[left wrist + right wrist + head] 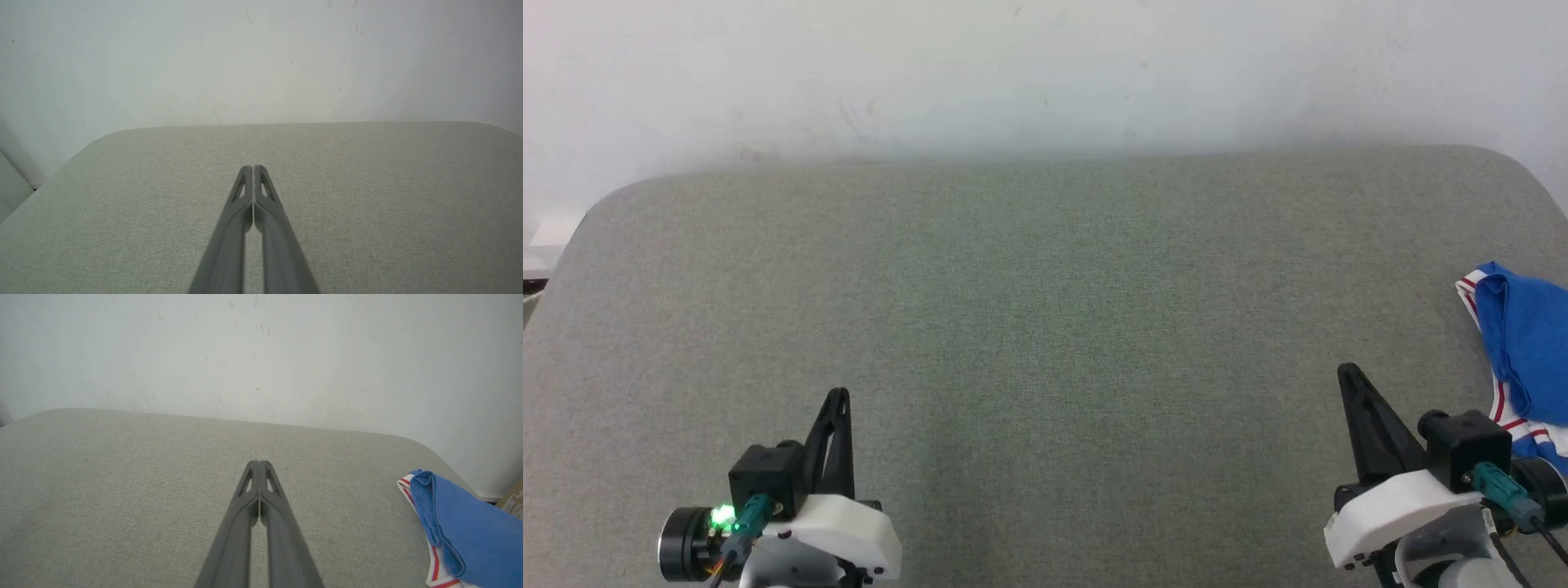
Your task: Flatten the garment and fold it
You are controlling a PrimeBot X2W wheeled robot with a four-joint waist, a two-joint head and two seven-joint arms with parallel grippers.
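Lying place: the garment [1527,343] sits bunched in a heap at the far right side of the counter [1045,327], cut off by the right edge of the head view.
Garment look: royal-blue cloth doubled over itself, with a white band carrying red stripes along its left and lower rim. In the right wrist view the garment [470,526] shows a thick rolled blue fold beside that striped trim.
Left claw: the left claw [839,404] is closed, its two dark fingers pressed into one point, at the lower left of the head view over bare counter. In its own wrist view the left claw [253,169] has its tips meeting, with a thin slit lower down.
Right claw: the right claw [1349,382] is closed as well, at the lower right of the head view, near the garment's left side but apart from it. In its own wrist view the right claw [258,464] has its tips together, and the blue heap lies off to its right.
Counter: grey woven fabric top with rounded far corners.
Wall: a pale, lightly scuffed wall [1045,73] rises behind the counter's far edge.
Wrist light: a small green light [721,516] glows on the left wrist.
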